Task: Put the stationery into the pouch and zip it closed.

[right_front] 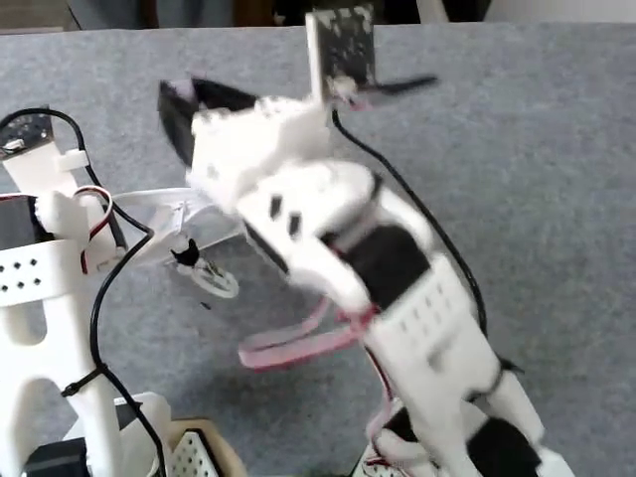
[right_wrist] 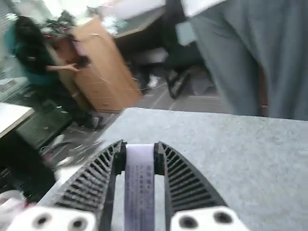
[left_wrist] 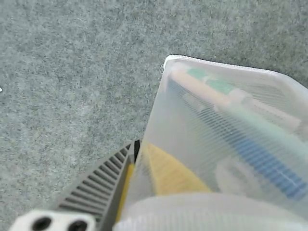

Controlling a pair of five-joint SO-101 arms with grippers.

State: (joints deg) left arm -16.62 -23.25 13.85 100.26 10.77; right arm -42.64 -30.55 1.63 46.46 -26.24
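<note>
Pouch [left_wrist: 226,139], pens [left_wrist: 269,163] inside, is seen against the left hand [left_wrist: 130,154], whose grip cannot be told. A pale strip [right_wrist: 139,187] is clamped in the right hand [right_wrist: 139,149], and much of the counter [right_front: 537,149] is screened by its arm [right_front: 397,288].

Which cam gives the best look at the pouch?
Left wrist view: the pouch sits close up, a blue pen visible through its translucent wall. High view catches a pale, partly hidden part of it.

Pens [left_wrist: 269,166] lie in the pouch [left_wrist: 192,139], whose corner sits in the left tool [left_wrist: 136,147]; a strip [right_wrist: 139,185] sits between the right tool's [right_wrist: 139,144] jaws.
</note>
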